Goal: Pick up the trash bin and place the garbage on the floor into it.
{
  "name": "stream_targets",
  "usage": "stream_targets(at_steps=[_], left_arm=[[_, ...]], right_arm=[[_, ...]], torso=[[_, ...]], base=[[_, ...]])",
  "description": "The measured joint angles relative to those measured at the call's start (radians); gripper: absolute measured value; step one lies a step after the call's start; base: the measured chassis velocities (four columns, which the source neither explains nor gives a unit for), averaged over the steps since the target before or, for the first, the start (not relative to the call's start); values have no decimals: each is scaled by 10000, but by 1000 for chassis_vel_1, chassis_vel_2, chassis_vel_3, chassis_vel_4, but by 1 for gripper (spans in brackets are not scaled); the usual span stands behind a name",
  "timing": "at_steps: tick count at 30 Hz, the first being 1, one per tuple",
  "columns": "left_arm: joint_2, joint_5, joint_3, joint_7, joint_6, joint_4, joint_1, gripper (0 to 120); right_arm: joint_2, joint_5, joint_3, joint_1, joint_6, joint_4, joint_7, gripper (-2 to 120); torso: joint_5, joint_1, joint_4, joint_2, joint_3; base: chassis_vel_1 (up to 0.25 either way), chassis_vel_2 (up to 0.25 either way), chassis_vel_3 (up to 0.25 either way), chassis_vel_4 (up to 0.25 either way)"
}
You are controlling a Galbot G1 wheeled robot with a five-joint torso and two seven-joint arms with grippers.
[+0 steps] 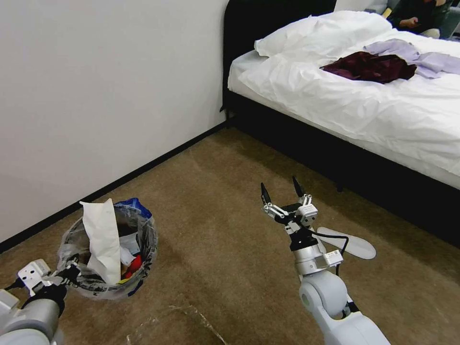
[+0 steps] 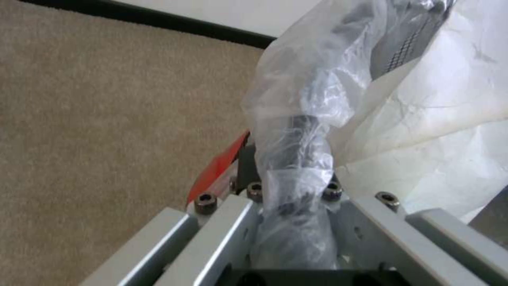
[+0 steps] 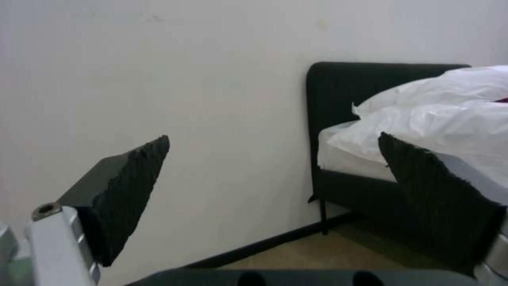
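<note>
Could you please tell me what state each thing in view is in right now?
trash bin: upright, holding white paper and red scraps.
left gripper: shut on the bin's rim.
right gripper: open, empty, raised above the floor.
bed: unmade, clothes on top.

left end effector (image 2: pixel 293 190) clamping trash bin (image 2: pixel 312 99) rim, floor (image 2: pixel 106 111)

A plain white wall (image 1: pixel 96 96) runs along the left, edged at its foot by a black skirting strip (image 1: pixel 143 167). Short-pile tan-brown carpet (image 1: pixel 215 191) covers the floor. In the far corner stands a bed with a black upholstered headboard (image 1: pixel 249 19) and black base (image 1: pixel 335 158), dressed in rumpled white bedding (image 1: pixel 359 110). A dark maroon garment (image 1: pixel 369 67) and a pale lilac cloth (image 1: pixel 421 57) lie on top.
</note>
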Motion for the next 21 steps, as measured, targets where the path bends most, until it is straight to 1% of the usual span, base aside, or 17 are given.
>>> stream_targets(at_steps=[7, 13, 19, 21], left_arm=[[2, -10, 10, -5, 4, 29, -7, 1], [2, 12, 44, 0, 6, 88, -81, 1], [29, 11, 81, 57, 12, 139, -104, 1], [27, 36, 130, 118, 15, 143, -115, 1]], right_arm=[[46, -62, -34, 77, -11, -55, 30, 100], [59, -89, 4, 62, 35, -60, 90, 100], [41, 238, 192, -76, 277, 66, -243, 100], [125, 442, 523, -192, 356, 256, -329, 100]], torso=[[0, 1, 0, 0, 1], [0, 3, 0, -1, 2], [1, 2, 0, 0, 1], [0, 3, 0, 0, 1]], base=[[-16, 17, 23, -18], [-54, 59, 45, -49], [0, 0, 0, 0], [0, 0, 0, 0]])
